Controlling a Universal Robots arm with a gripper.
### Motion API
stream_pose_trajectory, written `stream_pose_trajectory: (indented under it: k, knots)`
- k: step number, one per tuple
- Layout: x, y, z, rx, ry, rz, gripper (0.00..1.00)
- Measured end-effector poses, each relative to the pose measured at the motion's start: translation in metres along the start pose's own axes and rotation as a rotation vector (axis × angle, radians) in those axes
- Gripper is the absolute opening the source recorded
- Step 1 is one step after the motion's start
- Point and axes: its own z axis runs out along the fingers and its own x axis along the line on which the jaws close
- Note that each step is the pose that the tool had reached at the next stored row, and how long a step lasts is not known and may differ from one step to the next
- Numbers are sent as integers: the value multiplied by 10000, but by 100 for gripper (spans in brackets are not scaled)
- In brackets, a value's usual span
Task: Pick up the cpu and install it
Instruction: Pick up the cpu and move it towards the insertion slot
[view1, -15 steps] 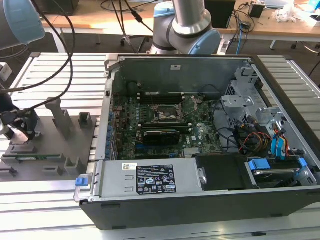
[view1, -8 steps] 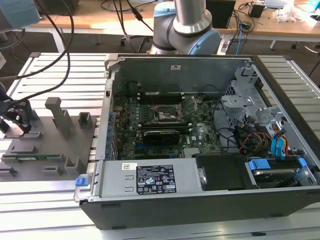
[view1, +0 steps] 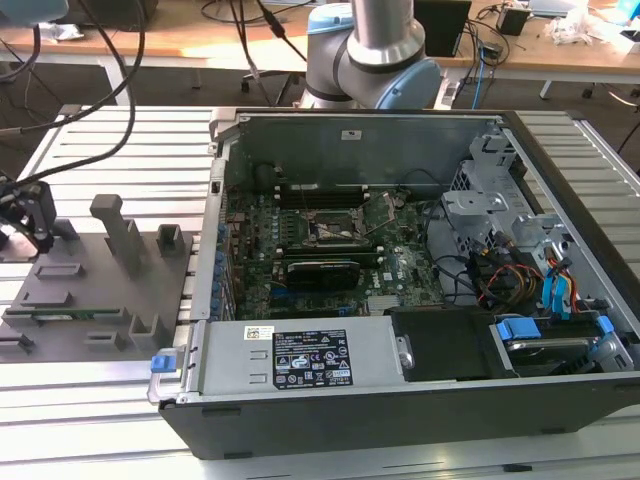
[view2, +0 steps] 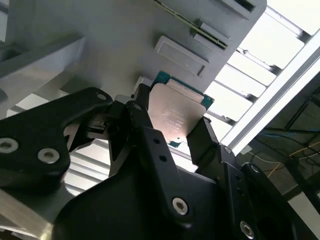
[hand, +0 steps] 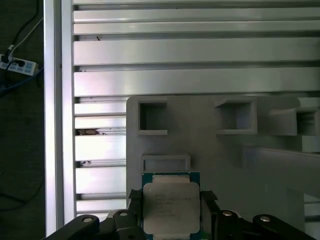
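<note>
Black fingers (view2: 202, 137) pinch the cpu (view2: 175, 112) by opposite edges, its near edge hidden behind them, over a grey holder (hand: 225, 155).

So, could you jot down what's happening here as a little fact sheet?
Claw: above the grey parts tray, at the exterior view's left
Holding: the cpu, gripped between its fingers in both wrist views
Computer case: open, at the exterior view's right
Socket: on the board inside the case, far from the claw
Progress: cpu in the claw, not yet in the case
</note>
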Motion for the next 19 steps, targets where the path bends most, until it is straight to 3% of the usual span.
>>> stream_pose_trajectory:
  k: [4, 7, 19]
  knots:
    - [-2, 6, -93, 1, 1, 0, 55]
    - [-5, 16, -216, 0, 1, 1, 55]
    - [-11, 40, -544, 0, 1, 0, 55]
